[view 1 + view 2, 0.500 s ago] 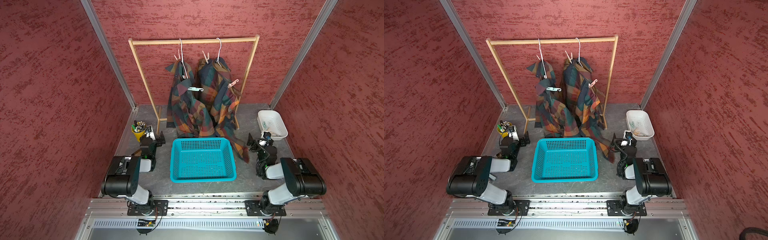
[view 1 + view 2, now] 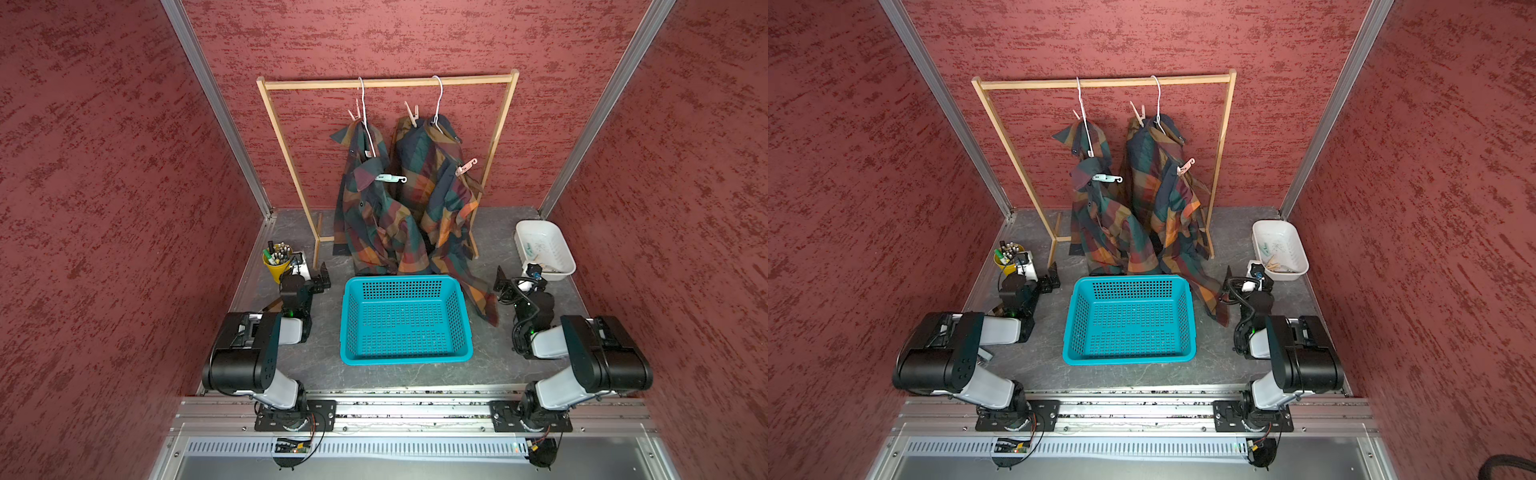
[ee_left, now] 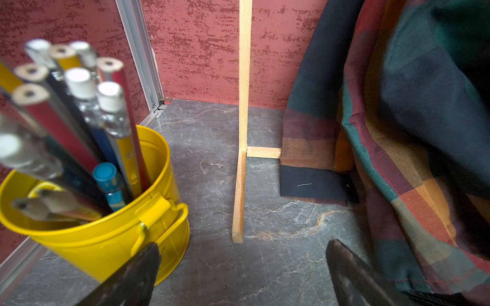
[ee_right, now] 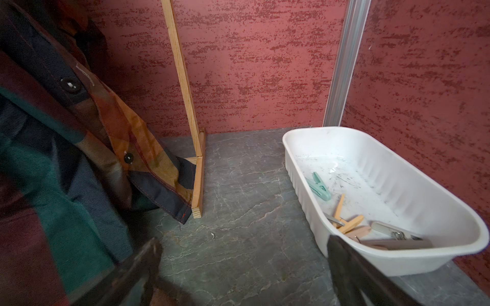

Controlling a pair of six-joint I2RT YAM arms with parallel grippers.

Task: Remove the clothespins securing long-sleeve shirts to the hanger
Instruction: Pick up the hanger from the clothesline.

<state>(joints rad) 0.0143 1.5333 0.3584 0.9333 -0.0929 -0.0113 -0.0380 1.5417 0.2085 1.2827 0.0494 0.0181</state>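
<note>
Both top views show two plaid shirts (image 2: pixel 374 220) on two white hangers (image 2: pixel 363 104) under a wooden rail (image 2: pixel 386 84). They hang well beyond the claws and between them, with four clothespins (image 2: pixel 390 178) clipped on: three pale pink or peach, one mint. The left claw (image 3: pixel 242 246) and right claw (image 4: pixel 244 242) both stand with fingers wide apart, gripping nothing. Of three containers, the yellow bucket (image 3: pixel 106 238) just beside the left claw holds pencils and pens. The white tray (image 4: pixel 397 257) just beside the right claw holds one mint peg (image 4: pixel 318 186) and a few tan pegs (image 4: pixel 351 223), and the teal basket (image 2: pixel 405 357) sits between the claws.
</note>
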